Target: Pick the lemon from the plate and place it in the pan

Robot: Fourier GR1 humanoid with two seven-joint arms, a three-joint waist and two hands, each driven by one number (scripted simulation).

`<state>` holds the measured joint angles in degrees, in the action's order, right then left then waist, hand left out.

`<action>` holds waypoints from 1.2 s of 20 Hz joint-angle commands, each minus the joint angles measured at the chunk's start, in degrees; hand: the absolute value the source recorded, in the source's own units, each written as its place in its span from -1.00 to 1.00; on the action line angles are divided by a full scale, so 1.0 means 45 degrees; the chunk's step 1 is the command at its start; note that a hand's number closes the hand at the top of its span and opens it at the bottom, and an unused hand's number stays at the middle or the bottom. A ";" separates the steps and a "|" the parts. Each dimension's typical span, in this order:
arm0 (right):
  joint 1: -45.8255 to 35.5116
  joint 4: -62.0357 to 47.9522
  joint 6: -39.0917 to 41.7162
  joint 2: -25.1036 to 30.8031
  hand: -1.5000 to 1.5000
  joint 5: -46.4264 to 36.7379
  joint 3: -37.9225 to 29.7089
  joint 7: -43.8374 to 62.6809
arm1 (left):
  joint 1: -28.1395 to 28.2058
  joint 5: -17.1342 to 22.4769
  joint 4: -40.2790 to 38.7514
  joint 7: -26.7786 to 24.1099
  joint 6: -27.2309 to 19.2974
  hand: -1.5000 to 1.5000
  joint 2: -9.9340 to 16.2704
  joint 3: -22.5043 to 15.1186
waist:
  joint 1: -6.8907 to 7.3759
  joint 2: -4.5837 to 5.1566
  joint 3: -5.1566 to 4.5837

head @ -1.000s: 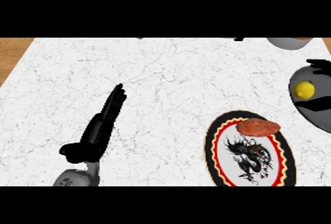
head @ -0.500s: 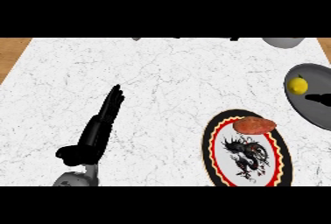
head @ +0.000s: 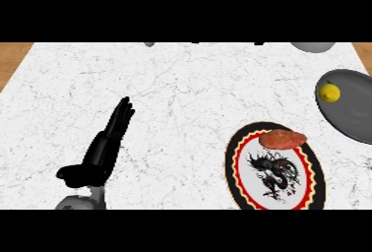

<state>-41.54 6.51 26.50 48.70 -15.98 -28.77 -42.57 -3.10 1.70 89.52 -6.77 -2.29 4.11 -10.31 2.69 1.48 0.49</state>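
The lemon (head: 330,92) is lying inside the grey pan (head: 356,118) at the right edge of the view, close to the pan's upper left rim. Only part of the pan is being shown, the rest being cut off by the edge. Below and to the left of the pan, a plate (head: 245,189) is being seen on the white marbled counter (head: 196,78); it is ringed in black, red and yellow, with a dark dragon-like figure painted on its white middle. A reddish-brown piece of food (head: 283,139) is resting on the plate's upper rim; what it is cannot be told. The plate and the pan are lying near one another but apart.

The left hand (head: 104,147) is being held at the lower left, over the counter, its fingers straight and close together, pointing up and away, and nothing is being held in it. The thumb is sticking out to the left near the wrist. The right hand is not being shown.

Part of a grey round thing (head: 314,47) is being shown at the top right edge.
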 commanded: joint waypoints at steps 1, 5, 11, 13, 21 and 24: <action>0.0648 0.0227 0.2733 0.0450 -1.00 0.0000 0.0114 -0.1473 | -0.0049 -0.0330 -0.0314 -0.0272 -0.0379 0.00 -0.0419 -0.0232 | -0.0159 -0.0010 0.0014; 0.1346 0.0638 0.3381 0.0406 -1.00 0.0132 0.0170 -0.2093 | 0.0193 0.0036 0.0114 -0.0043 -0.0074 0.00 -0.0119 0.0016 | -0.0224 -0.0110 0.0005; 0.2344 0.1263 0.2918 0.0462 -1.00 0.0140 0.0391 -0.2808 | 0.0654 -0.0194 0.0045 -0.0496 -0.0120 0.00 -0.0128 -0.0135 | -0.0229 -0.0085 0.0022; 0.2853 0.1411 0.3032 0.0430 -1.00 0.0059 0.0594 -0.3132 | 0.0212 0.0223 0.0493 0.0171 -0.0004 0.00 0.0160 0.0380 | -0.0294 -0.0119 0.0034; 0.3036 0.1852 0.2321 0.0260 -1.00 0.0218 0.0877 -0.3226 | 0.0420 -0.0161 0.0384 0.0204 -0.0092 0.00 0.0040 -0.0017 | -0.0152 -0.0117 0.0013; 0.3261 0.1908 0.2497 0.0779 -1.00 0.0219 0.0999 -0.3280 | 0.0414 -0.0135 0.0393 0.0146 -0.0209 0.00 -0.0301 -0.0197 | -0.0178 -0.0102 0.0021</action>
<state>-27.94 15.54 28.00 51.00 -15.02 -24.70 -48.07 -1.70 1.40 91.61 -5.69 -2.84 3.83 -10.32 1.73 0.95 0.61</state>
